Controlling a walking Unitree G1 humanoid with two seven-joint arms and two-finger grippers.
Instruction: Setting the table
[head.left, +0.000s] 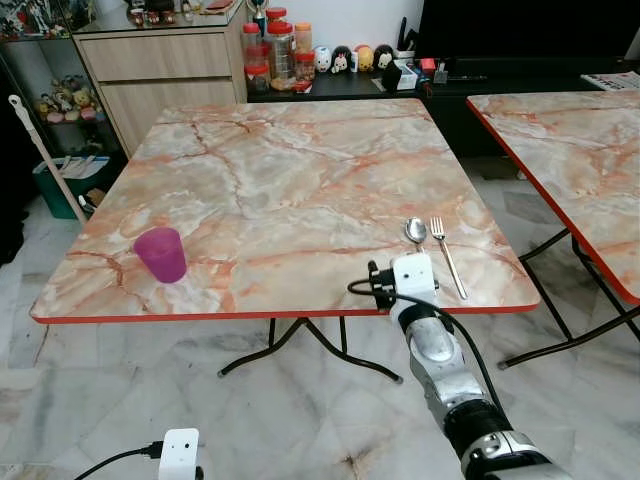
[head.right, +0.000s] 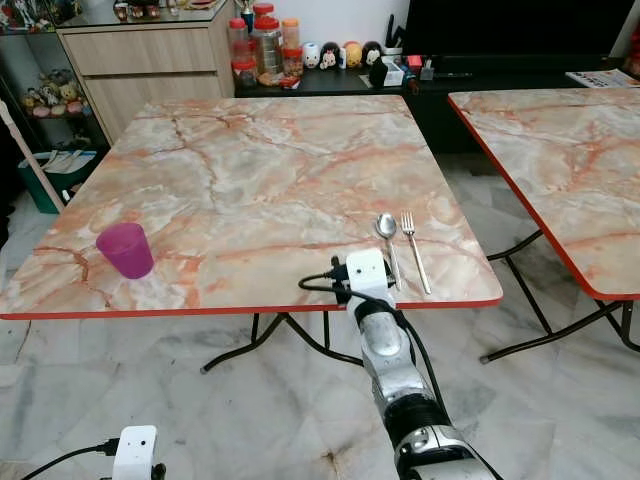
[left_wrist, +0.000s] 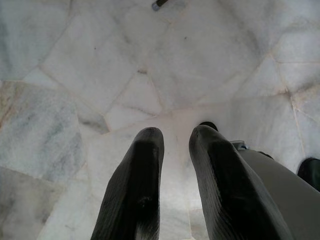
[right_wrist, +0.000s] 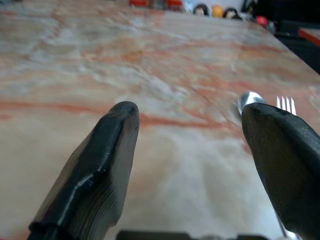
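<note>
While the spoon (head.left: 415, 231) and fork (head.left: 446, 254) lie side by side at lower right of the marble surface (head.left: 300, 180), near its front edge, the right gripper (right_wrist: 195, 150) hovers just beside them, fingers spread wide, holding nothing. Both look thin, stiff, slick and lie flat — best pinched across the handle. The purple cup (head.left: 161, 254) stands upright at lower left, light and likely plastic. The left gripper (left_wrist: 175, 145) hangs over the floor, fingers slightly parted.
</note>
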